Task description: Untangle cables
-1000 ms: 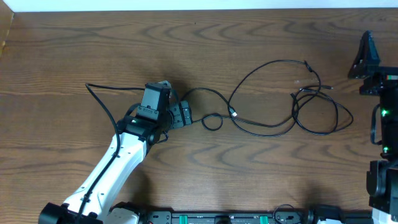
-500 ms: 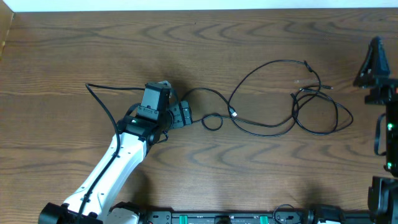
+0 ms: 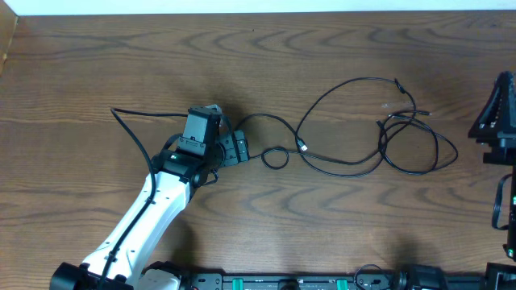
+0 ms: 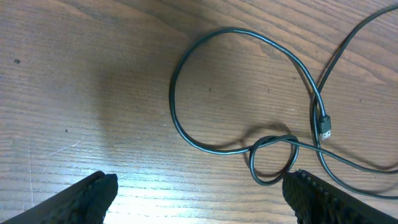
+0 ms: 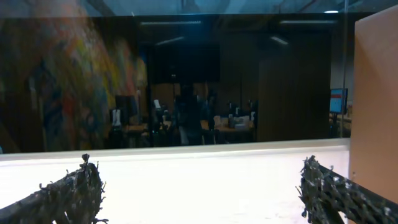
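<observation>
Overhead view, clock face centred on the wooden surface [image 3: 97, 56].

1. Cables [image 3: 348, 163]: thin black cords lie flat on the surface, running from just left of centre out toward 3 o'clock. A rounded loop starts beside the left gripper and closes into a small loop [image 3: 274, 158] near centre. A small plug [image 3: 303, 147] lies just at 3 o'clock of that small loop. From there a large arc rises toward 1 o'clock and comes down into a tangle [image 3: 399, 121] of crossing strands at 3 o'clock. How many cords cross in that tangle cannot be counted from this height.

2. Left gripper [image 3: 242, 147]: at 9 o'clock of centre, low over the surface, pointing toward 3 o'clock. It is released, fingers spread wide, grasping nothing. In the left wrist view the left gripper [image 4: 200, 186] has the rounded loop [image 4: 174, 106] lying ahead of it at 12 o'clock, apart from both fingers. The small loop [image 4: 273, 163] sits near the finger on the right of that picture, and the plug [image 4: 324, 127] lies just above that loop.

3. Right gripper [image 3: 500, 109]: at the 3 o'clock edge, well apart from the tangle. It is released and carries nothing. The right wrist view shows the right gripper [image 5: 199, 180] with fingers wide apart, facing a dim room rather than the surface.
</observation>
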Robot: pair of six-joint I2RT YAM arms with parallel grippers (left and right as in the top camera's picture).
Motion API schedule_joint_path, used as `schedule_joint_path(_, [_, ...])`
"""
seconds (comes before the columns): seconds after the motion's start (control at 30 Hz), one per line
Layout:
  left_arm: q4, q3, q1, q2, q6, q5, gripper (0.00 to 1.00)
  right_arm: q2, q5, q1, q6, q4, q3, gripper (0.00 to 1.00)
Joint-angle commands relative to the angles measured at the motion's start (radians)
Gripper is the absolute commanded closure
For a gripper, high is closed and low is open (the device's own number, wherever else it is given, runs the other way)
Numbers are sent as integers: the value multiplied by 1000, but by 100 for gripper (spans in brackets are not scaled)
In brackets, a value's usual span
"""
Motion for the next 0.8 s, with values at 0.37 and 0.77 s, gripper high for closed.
schedule_joint_path(0.37, [0,-4,5,6,-1,-13,9,-97,8,6,18,-19,-5,2])
schedule_joint_path(0.77, [0,-4,5,6,-1,-13,9,-97,8,6,58,-19,-7,2])
